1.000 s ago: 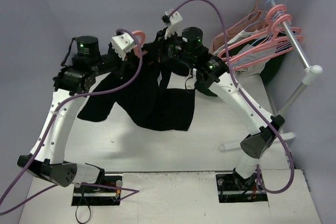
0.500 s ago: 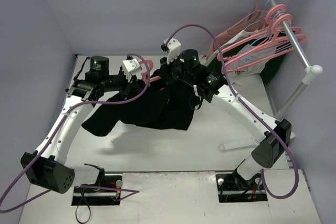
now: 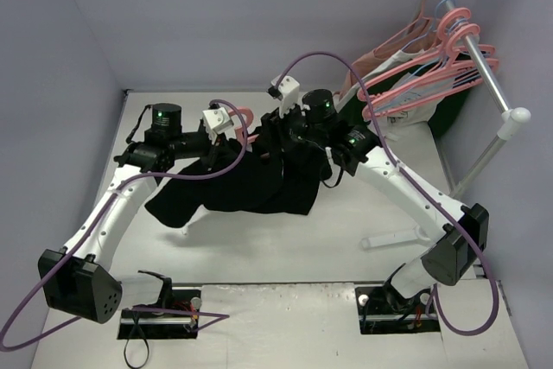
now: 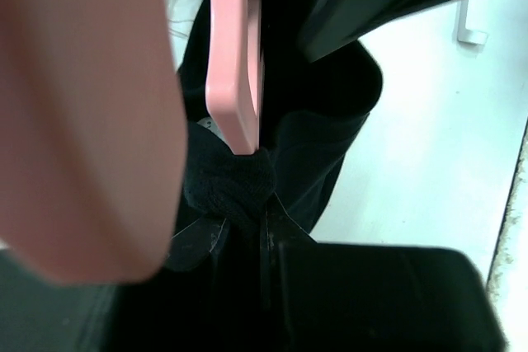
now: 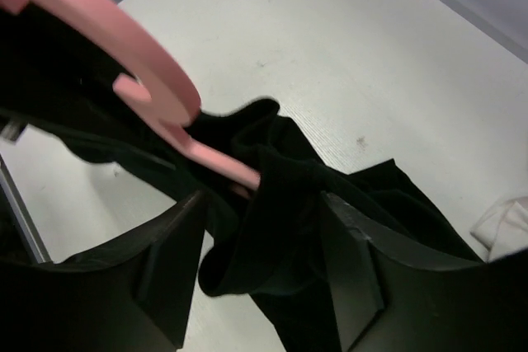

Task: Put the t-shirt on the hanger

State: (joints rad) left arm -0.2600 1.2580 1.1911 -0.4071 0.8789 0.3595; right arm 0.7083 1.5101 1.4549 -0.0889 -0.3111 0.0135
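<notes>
The black t-shirt [image 3: 251,186] hangs bunched between the two arms, its lower folds close to the table [image 3: 363,205]. My left gripper [image 3: 235,131] is shut at the pink hanger [image 3: 243,117]. In the left wrist view the hanger's bar [image 4: 235,80] runs down into a wad of black fabric [image 4: 231,187] pinched at the left gripper [image 4: 243,222]. My right gripper [image 3: 283,125] is just right of it. In the right wrist view the right gripper [image 5: 262,199] stands open, a loose fold of the t-shirt [image 5: 280,228] hanging between the fingers over the hanger's arm [image 5: 165,96].
A metal rail [image 3: 488,84] at the back right carries several more pink hangers [image 3: 432,58]. A white garment [image 5: 505,228] lies at the right edge of the right wrist view. The rail's white foot stands on the table near the right arm.
Both arms have come down and nearer, bringing hanger and t-shirt lower. The right gripper, shut a second ago, has opened and let go of the fabric.
</notes>
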